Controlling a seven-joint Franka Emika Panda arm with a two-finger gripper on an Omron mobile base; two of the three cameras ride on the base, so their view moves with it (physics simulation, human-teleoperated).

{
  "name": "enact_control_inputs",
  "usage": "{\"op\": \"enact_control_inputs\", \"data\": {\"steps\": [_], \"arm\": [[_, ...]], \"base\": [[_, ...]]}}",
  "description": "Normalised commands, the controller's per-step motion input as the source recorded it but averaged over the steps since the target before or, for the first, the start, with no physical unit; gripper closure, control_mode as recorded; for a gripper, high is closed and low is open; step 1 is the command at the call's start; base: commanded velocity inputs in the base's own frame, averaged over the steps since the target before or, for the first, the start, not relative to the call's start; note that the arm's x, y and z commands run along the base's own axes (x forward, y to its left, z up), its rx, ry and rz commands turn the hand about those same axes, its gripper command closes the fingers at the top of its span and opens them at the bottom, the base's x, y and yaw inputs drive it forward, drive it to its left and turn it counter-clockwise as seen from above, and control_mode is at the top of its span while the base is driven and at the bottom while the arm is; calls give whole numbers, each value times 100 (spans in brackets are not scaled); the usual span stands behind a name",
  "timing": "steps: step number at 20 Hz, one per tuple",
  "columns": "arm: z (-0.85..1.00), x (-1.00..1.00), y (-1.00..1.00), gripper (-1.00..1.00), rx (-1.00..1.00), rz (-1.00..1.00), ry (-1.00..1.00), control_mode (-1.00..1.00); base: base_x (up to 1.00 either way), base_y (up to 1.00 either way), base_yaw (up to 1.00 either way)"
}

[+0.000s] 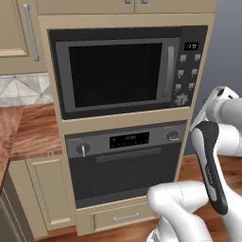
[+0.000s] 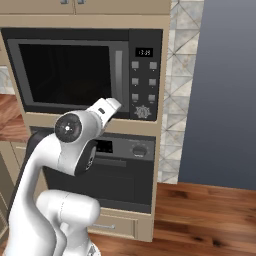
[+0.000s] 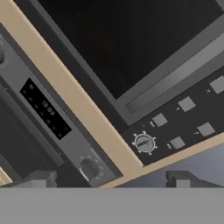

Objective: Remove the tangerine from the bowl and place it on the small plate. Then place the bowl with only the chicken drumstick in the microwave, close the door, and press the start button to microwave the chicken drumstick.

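Gripper point(image 3: 109, 179) open, empty, facing the microwave point(image 1: 125, 71) panel.
Fingertips spread wide in hand view (rolled sideways), near the dial point(image 3: 144, 143) below the buttons; door point(image 1: 113, 75) was closed, oven point(image 1: 125, 160) just underneath in the cabinet.

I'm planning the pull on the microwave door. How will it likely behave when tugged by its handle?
The door is shut and looks like a rigid glass panel, so it should probably swing stiffly rather than flex. Its handle is a smooth vertical bar, possibly slippery. The open end effector hovers near the button panel.
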Motion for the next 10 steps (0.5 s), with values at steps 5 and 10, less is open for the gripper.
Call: {"op": "enact_control_inputs", "data": {"steps": [5, 10], "arm": [[-13, 4, 0, -100, 0, 0, 11, -100], [-4, 3, 0, -100, 0, 0, 6, -100]], "base": [[0, 0, 0], [0, 0, 0]]}}
